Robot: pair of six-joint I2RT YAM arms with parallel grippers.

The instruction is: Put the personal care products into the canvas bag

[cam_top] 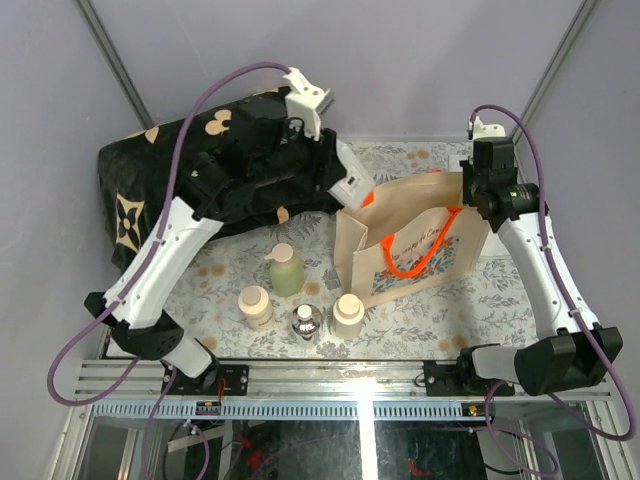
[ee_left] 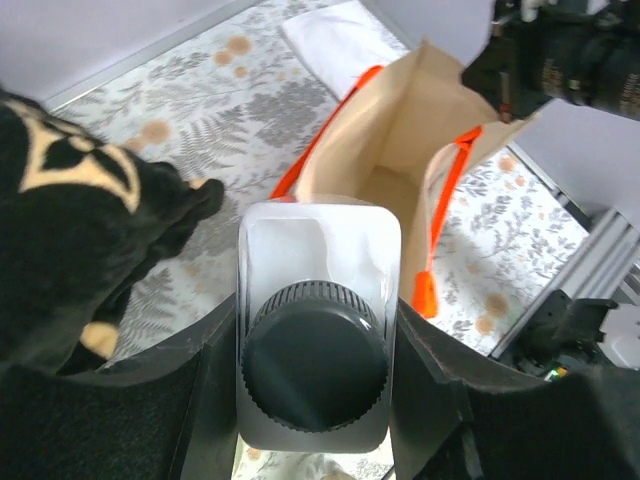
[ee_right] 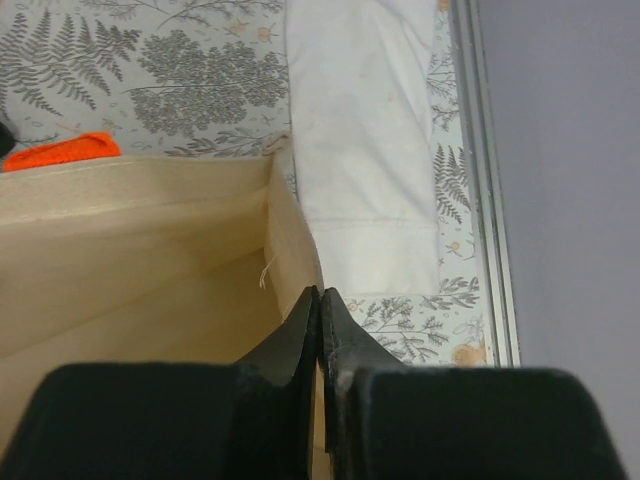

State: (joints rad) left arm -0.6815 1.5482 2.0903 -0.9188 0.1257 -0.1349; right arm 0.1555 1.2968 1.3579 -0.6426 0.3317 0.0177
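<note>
canvas bag (cam_top: 415, 250): open, right fingers (ee_right: 290, 350) pinching rim | white bottle (ee_left: 318, 250): in left fingers (ee_left: 205, 410)

A black flowered blanket (cam_top: 170, 165) lies heaped on the fern-print tablecloth (cam_top: 500, 300).

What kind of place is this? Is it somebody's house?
Most likely a robot lab bench, not a house. A left arm and a right arm are bolted to a metal rail, cables trail from them, and plain walls box in a table with a canvas bag.
</note>
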